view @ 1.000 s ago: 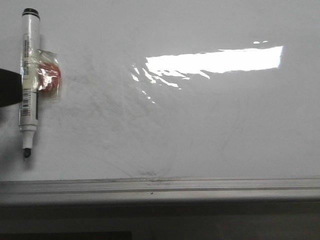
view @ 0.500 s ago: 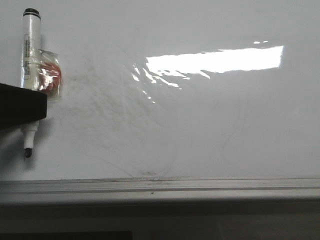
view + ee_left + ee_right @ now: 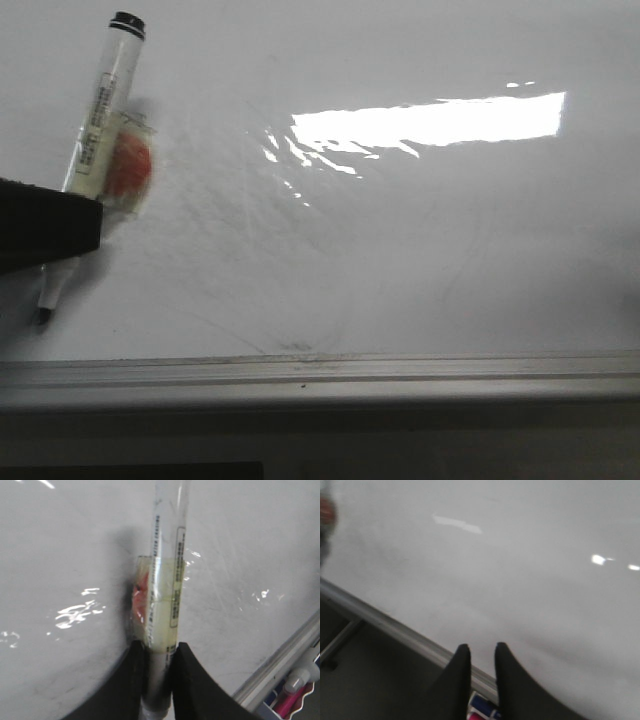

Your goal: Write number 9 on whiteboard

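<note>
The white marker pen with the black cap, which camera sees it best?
The front view: the white marker pen shows cap to tip. The left wrist view shows only its barrel between the left gripper fingers. The right wrist view barely catches it.

The left claw (image 3: 158, 680) has two matte black fingers (image 3: 132, 690), broad at the base and curving inward to blunt, rounded tips. From the front it shows only as a dark, squared-off block at 9 o'clock. The right claw (image 3: 480, 672) has the same black, tapering fingers (image 3: 456, 680), plain and unmarked.
</note>
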Robot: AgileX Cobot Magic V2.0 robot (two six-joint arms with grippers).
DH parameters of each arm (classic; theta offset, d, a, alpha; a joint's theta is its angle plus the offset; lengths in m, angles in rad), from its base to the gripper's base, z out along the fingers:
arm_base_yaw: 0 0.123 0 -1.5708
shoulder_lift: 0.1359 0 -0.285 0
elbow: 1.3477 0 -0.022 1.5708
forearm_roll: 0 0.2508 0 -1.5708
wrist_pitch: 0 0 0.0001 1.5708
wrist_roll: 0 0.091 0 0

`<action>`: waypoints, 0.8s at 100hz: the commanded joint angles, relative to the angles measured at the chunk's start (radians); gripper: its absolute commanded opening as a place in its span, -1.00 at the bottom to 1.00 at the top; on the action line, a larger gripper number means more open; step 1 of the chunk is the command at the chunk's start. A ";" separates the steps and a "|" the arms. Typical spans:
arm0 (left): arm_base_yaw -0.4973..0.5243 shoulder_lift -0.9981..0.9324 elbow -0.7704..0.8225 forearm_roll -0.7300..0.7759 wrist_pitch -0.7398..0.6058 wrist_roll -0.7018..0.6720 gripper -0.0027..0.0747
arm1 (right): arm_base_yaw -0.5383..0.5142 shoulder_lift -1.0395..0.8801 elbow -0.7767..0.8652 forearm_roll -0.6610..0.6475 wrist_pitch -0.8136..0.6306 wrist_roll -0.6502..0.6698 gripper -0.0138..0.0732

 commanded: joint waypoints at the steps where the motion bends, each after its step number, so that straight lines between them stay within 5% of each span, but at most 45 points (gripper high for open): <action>1: -0.004 -0.003 -0.025 0.121 -0.104 -0.012 -0.98 | 0.105 0.089 -0.090 0.013 -0.088 -0.038 0.01; 6: -0.004 -0.003 -0.025 0.210 -0.134 -0.012 -0.98 | 0.170 0.141 -0.130 0.013 -0.104 -0.057 0.13; 26: -0.004 -0.003 -0.025 0.445 -0.220 -0.012 -0.98 | 0.309 0.294 -0.266 0.006 -0.135 -0.062 0.11; 80: -0.004 -0.003 -0.025 0.456 -0.218 -0.012 -0.98 | 0.350 0.583 -0.500 0.032 -0.101 -0.062 0.05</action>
